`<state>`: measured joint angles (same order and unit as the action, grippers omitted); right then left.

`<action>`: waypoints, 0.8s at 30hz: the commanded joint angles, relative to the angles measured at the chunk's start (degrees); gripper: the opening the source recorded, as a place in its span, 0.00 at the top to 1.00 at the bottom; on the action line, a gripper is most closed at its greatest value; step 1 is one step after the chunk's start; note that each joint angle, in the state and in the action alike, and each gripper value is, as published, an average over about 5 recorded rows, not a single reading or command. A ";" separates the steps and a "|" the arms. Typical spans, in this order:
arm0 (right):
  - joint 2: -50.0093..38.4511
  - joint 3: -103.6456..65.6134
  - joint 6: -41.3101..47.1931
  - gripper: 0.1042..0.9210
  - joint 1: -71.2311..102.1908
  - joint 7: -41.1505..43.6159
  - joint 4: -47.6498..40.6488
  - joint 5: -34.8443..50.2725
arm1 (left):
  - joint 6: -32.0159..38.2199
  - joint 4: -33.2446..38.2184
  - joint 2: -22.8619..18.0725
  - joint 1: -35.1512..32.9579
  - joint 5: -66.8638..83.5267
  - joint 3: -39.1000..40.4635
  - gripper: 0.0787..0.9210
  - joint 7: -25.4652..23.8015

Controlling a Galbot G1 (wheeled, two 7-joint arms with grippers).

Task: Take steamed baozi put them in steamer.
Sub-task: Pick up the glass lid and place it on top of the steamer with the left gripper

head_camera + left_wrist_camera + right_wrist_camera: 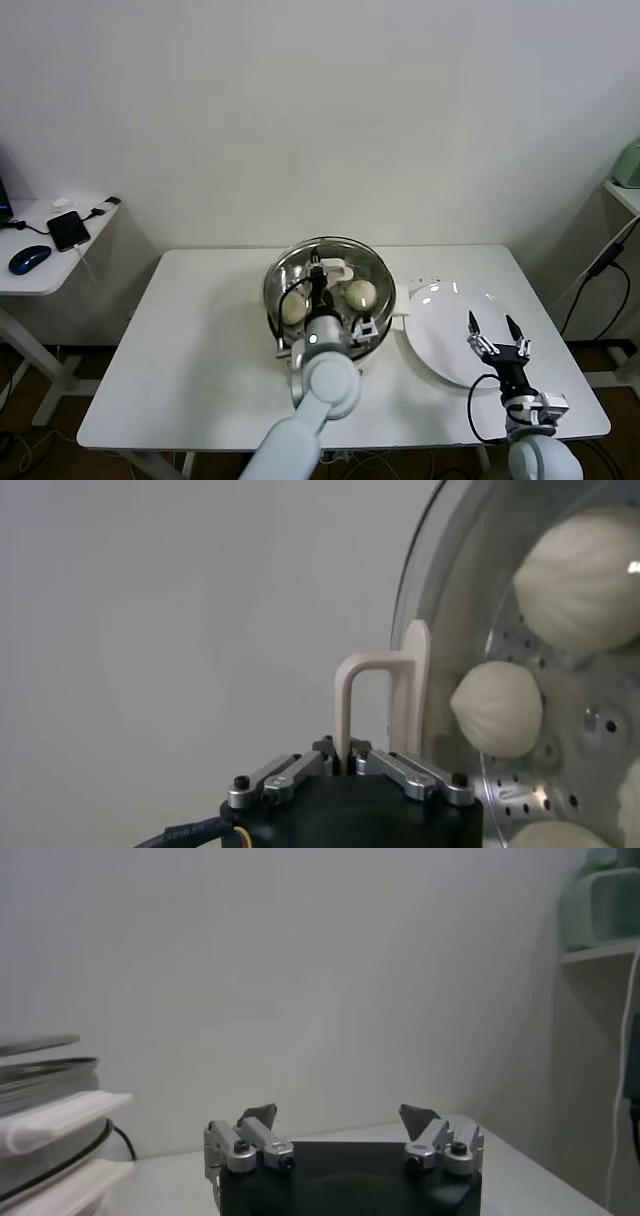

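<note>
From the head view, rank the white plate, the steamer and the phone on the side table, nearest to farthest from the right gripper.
1. White plate: directly beneath the right gripper, at the table's right.
2. Steamer: mid-table, to the gripper's left, glass lid on it, left gripper shut on its handle.
3. Phone: on the side table, far left.

A plain white wall (320, 110) filled the upper half of the frame, evenly lit. A white rectangular table (200, 340) sat at the centre below it. At the left edge stood a smaller white side table (45, 265) carrying a black phone (68, 229), a blue mouse (29, 258) and a cable. At the far right edge a white shelf (622, 192) held a pale green object (628, 163), with dark cables (600, 270) hanging beneath it.
</note>
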<state>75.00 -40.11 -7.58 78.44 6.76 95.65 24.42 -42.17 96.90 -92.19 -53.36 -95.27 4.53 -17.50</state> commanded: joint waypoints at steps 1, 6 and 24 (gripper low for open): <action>0.07 0.04 0.00 0.12 -0.19 -0.03 -0.05 -0.06 | -2.83 -2.58 -2.81 0.23 -2.98 0.57 0.90 0.41; 0.28 0.09 -0.04 0.12 -0.24 -0.05 -0.06 -0.08 | -2.83 -2.46 -2.81 0.49 -2.76 0.94 0.90 -0.09; 0.86 0.15 -0.19 0.12 -0.30 -0.05 -0.36 -0.35 | -2.80 -2.21 -2.81 0.77 -2.82 1.94 0.90 -0.91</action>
<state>75.71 -39.99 -7.75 78.24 6.71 95.29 24.17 -42.20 95.18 -92.20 -52.73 -97.37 6.12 -18.26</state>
